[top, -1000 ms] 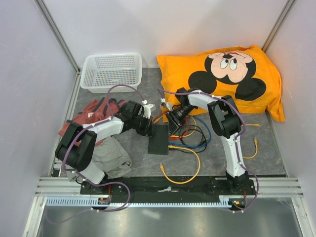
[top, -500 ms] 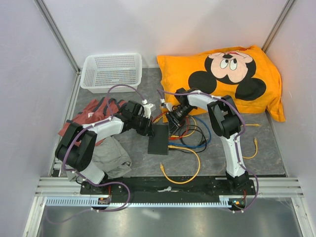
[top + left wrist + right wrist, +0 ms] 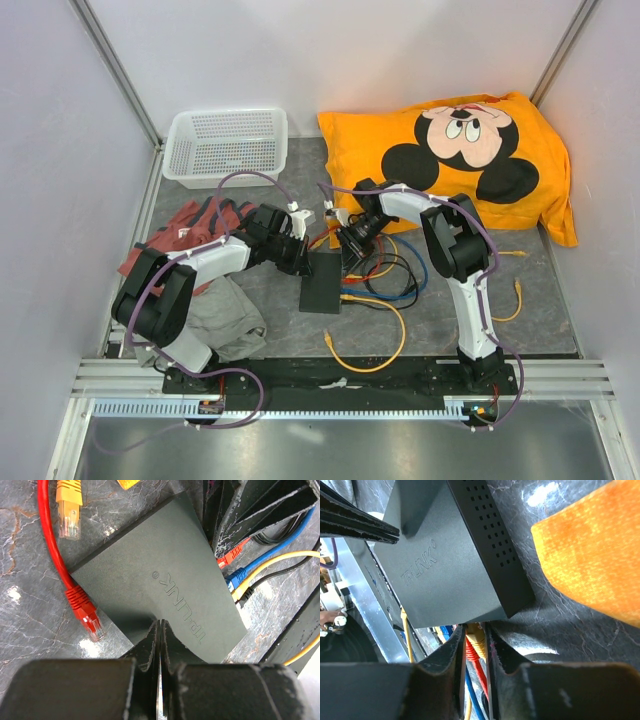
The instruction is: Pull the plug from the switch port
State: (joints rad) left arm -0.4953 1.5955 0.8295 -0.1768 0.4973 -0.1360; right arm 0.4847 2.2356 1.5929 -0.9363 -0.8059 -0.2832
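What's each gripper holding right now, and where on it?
Right gripper: jaws closed on the yellow plug, a red cable squeezed in beside it, right at the switch ports. Left gripper: shut, empty, tips resting on the switch top.

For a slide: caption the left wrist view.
Left gripper, shut, tips at the flat matte black switch box; red plug, blue plug and yellow plug line its port edge.

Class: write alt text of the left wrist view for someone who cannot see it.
The left end effector, closed, rests on the near edge of the black switch marked TP-LINK. A red plug, a blue plug and a yellow plug meet its right edge; a loose red plug lies at image left.
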